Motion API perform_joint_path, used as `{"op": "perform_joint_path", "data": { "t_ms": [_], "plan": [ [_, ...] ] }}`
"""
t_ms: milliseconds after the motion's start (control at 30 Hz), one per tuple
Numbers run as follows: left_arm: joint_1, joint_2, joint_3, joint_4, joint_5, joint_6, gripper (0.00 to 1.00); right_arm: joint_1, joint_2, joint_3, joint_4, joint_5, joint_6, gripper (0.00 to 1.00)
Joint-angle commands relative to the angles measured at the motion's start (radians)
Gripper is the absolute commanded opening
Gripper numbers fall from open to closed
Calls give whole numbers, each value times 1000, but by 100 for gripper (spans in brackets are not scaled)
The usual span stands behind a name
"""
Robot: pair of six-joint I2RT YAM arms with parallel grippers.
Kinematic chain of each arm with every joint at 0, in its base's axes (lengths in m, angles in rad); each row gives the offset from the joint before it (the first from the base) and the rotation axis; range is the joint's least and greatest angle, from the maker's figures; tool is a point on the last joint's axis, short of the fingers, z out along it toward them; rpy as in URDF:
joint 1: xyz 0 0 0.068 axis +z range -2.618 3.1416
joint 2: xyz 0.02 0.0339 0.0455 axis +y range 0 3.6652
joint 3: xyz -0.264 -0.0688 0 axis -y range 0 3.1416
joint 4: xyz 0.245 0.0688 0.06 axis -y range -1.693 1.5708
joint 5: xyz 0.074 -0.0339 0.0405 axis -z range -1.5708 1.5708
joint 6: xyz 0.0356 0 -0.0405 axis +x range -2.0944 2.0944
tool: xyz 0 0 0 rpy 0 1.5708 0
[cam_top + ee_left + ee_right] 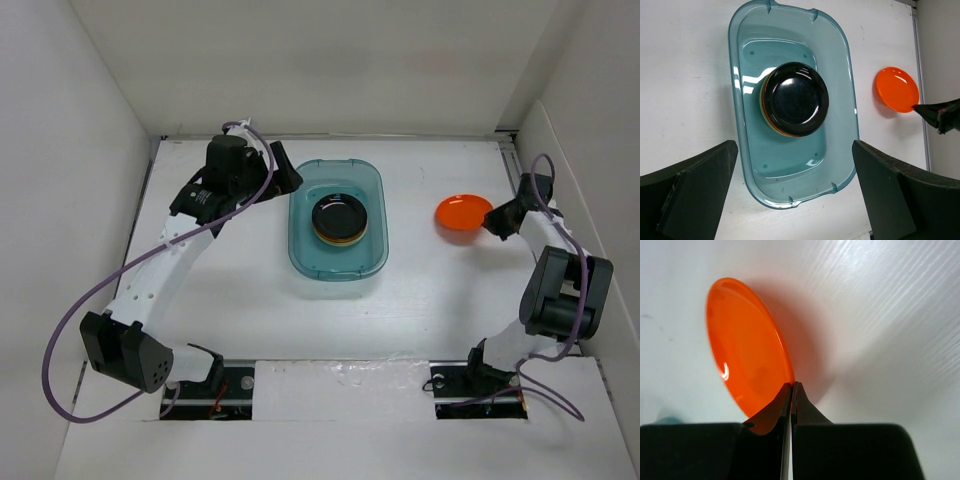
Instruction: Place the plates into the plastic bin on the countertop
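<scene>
The teal plastic bin stands mid-countertop and holds a stack of plates with a glossy black plate on top; orange and lime edges show beneath it. The bin also shows in the left wrist view. My left gripper is open and empty, just left of the bin's far end. An orange plate is to the right of the bin, lifted and tilted. My right gripper is shut on its near rim. The plate shows in the right wrist view.
White walls close in the countertop on the left, back and right. The right arm's elbow stands near the right wall. Purple cables loop round both arms.
</scene>
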Motion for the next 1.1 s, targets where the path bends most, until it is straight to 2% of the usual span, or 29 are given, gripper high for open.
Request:
{"op": "perform_joint_path", "data": {
  "t_ms": [0, 333, 433, 467, 567, 700, 867, 1067],
  "plan": [
    [4, -20, 32, 4, -23, 6, 100, 34, -110, 18, 27, -42, 30, 0],
    [13, 1, 41, -16, -109, -3, 100, 139, -234, 75, 36, -110, 87, 0],
    [60, -8, 22, -16, -83, -21, 100, 251, -234, 139, 47, -121, 96, 0],
    [123, -8, 3, -16, -57, -21, 100, 318, -234, 156, 36, -121, 96, 0],
    [258, -8, -11, -5, 35, -21, 100, 425, -201, 193, 48, -110, 96, 0],
    [326, -8, -20, -27, 1, 11, 100, 586, -112, 239, 80, -121, 78, 0],
    [326, -42, -86, -7, -72, 20, 100, 641, 41, 260, 155, -173, 56, 0],
    [326, -51, -143, 36, -6, 29, 100, 672, 178, 326, 205, -233, 44, 0]
  ]
}}
